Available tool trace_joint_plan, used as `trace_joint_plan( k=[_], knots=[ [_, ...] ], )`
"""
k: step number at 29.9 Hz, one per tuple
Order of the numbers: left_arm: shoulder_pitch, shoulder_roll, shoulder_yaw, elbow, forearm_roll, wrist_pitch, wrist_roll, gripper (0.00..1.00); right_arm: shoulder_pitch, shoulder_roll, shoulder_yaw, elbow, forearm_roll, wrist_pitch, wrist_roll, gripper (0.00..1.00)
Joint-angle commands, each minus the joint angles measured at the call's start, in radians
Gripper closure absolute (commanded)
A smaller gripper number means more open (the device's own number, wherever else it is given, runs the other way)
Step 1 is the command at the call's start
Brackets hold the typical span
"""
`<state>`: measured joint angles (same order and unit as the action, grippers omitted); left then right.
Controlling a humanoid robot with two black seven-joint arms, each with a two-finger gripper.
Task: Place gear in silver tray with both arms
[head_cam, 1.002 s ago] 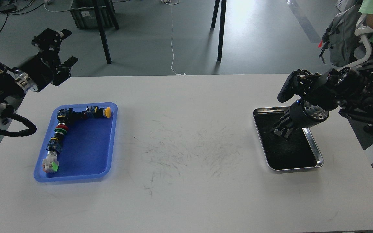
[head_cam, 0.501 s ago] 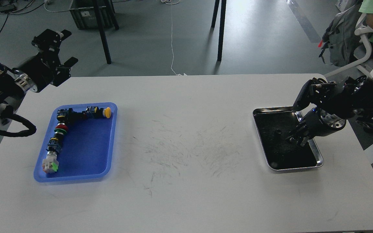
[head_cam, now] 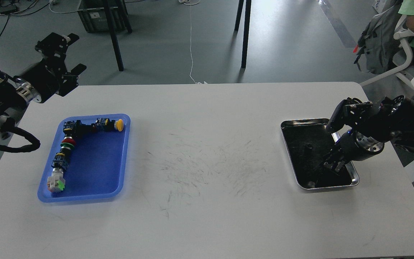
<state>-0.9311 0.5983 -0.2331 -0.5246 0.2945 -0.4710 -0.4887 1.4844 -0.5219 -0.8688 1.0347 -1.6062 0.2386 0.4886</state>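
Head view: my right gripper (head_cam: 332, 166) hung over silver tray (head_cam: 302, 123), fingers too dark to tell; small dark gear (head_cam: 309, 146) lay inside tray; left gripper (head_cam: 67, 54) spread wide, empty, beyond blue tray (head_cam: 95, 196); placing not done yet, left arm idle

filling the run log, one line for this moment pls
left gripper: open, raised | right gripper: over silver tray, state unclear | small dark part: in tray
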Motion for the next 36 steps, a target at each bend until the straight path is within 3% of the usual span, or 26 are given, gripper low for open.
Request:
trace_joint_plan(
  k=[1, 6, 21, 26, 36],
  knots=[
    [0.000, 0.000, 0.000, 0.000, 0.000, 0.000, 0.000, 0.01, -0.001, 0.000, 0.004, -0.012, 0.000, -0.005, 0.000, 0.83],
    [0.000, 0.000, -0.002, 0.000, 0.000, 0.002, 0.000, 0.01, -0.001, 0.000, 0.005, -0.016, 0.002, -0.005, 0.000, 0.67],
    [0.003, 0.018, -0.052, 0.011, -0.060, 0.005, 0.000, 0.01, -0.004, -0.003, 0.088, -0.031, 0.023, -0.005, 0.000, 0.48],
    [0.009, 0.026, -0.055, 0.025, -0.067, -0.018, 0.000, 0.01, -0.024, -0.006, 0.177, -0.042, 0.081, 0.001, 0.000, 0.34],
    [0.000, -0.011, -0.057, 0.029, -0.075, -0.018, 0.000, 0.01, -0.039, -0.007, 0.306, -0.084, 0.297, 0.002, 0.000, 0.28]
  ],
)
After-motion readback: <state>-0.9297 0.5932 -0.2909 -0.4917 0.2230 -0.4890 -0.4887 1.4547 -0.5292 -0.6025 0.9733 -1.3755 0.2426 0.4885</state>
